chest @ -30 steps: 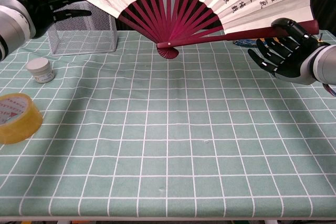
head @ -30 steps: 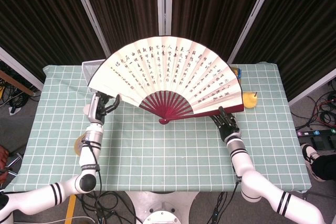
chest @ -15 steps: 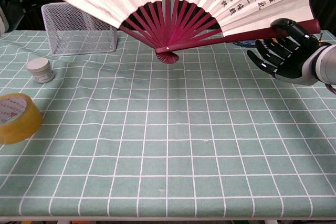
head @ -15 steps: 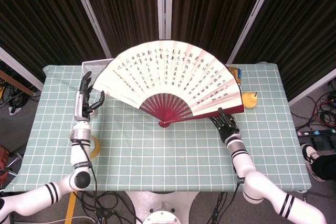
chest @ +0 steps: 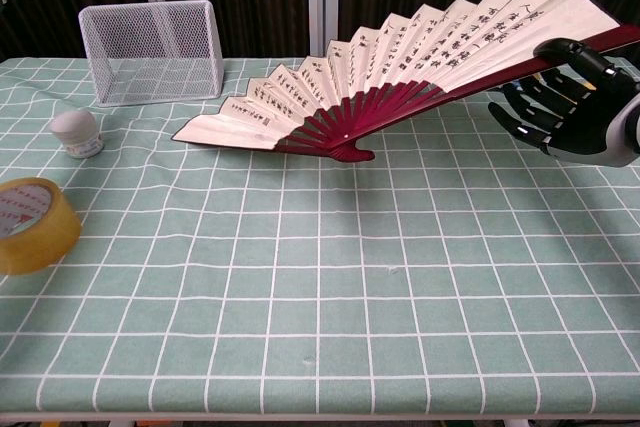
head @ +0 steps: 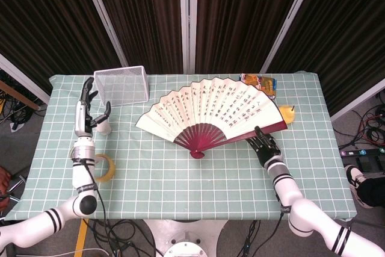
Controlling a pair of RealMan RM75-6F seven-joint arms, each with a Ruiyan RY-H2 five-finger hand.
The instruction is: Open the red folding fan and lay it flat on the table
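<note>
The red folding fan (head: 216,108) is spread wide, with a cream leaf bearing black writing and dark red ribs. In the chest view the fan (chest: 420,52) slopes: its left tip lies on the green checked cloth, its pivot sits low near the cloth, and its right end is raised. My right hand (chest: 570,107) holds the right guard stick, thumb over it and fingers beneath. From the head view the right hand (head: 263,147) sits just below the fan's right corner. My left hand (head: 84,115) is raised near the table's left edge, fingers apart, holding nothing and well clear of the fan.
A wire mesh basket (head: 123,85) stands at the back left. A small white jar (chest: 76,134) and a yellow tape roll (chest: 30,225) sit on the left. A yellow object (head: 287,114) and a colourful packet (head: 260,80) lie behind the fan's right end.
The fan has tipped from upright down toward the table, its left tip now on the cloth. My left hand has drawn back to the left edge.
</note>
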